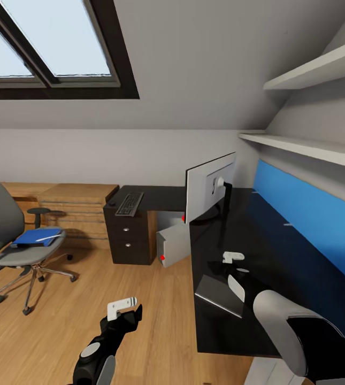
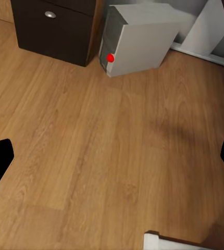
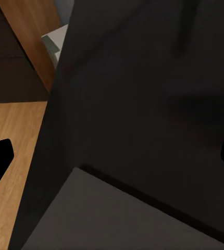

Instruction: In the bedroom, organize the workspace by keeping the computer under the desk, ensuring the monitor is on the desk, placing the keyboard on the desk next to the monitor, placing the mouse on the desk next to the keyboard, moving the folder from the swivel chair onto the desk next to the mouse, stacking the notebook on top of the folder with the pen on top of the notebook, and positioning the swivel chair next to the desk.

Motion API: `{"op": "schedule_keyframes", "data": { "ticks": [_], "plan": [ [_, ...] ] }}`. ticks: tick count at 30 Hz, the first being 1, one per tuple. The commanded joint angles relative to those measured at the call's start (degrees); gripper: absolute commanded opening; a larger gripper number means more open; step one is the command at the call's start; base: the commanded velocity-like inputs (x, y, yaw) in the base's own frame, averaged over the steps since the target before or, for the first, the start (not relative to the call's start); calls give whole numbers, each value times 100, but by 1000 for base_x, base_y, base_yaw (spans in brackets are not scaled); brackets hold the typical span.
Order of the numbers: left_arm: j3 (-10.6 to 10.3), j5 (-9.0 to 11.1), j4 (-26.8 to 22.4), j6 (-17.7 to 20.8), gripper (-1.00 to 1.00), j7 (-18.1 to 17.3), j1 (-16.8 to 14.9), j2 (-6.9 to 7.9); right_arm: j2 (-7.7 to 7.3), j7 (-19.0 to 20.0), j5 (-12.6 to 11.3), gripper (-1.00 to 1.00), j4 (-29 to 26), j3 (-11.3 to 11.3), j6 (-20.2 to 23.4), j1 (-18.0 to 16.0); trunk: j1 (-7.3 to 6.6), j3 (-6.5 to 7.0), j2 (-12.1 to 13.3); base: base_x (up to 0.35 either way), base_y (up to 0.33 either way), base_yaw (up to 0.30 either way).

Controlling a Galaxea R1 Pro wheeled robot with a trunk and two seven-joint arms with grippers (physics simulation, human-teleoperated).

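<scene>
Folder (image 1: 36, 237), bright blue, is seen lying on the swivel chair's (image 1: 17, 243) seat, well left of the table (image 1: 258, 240). Monitor (image 1: 211, 184) and keyboard (image 1: 129, 203) are carried on the table, with the computer (image 1: 173, 243) beneath it. The left hand (image 1: 123, 309) is held open over the floor; the right hand (image 1: 234, 259) is held open above the table.

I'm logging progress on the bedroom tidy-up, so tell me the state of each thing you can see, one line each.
computer: on the floor under the desk, tilted.
monitor: upright on the desk, its back toward the camera.
keyboard: flat on the desk's far wing.
folder: lying on the swivel chair seat, a pen on it.
left hand: empty, above the floor.
right hand: empty, above the desktop.
</scene>
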Motion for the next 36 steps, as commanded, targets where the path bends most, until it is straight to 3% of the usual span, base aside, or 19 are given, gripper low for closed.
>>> {"op": "schedule_keyframes", "data": {
  "ticks": [1, 30, 36],
  "plan": [
    [-12, 61, -10, 19, 100, 52, -4, 2, -1, 12, -59, 100, -8, 7, 17, -3, 23, -25, -46, 0, 0, 0],
    [-16, 62, -14, 19, 100, 53, -4, 2, -3, 11, -59, 100, -19, 1, 31, -3, 660, -546, -1209, 0, 0, 0],
    [-16, 65, -7, 20, 100, 53, -4, 17, -9, 11, -59, 100, -19, -1, 31, -3, 660, -546, -1209, 0, 0, 0]
  ]
}}
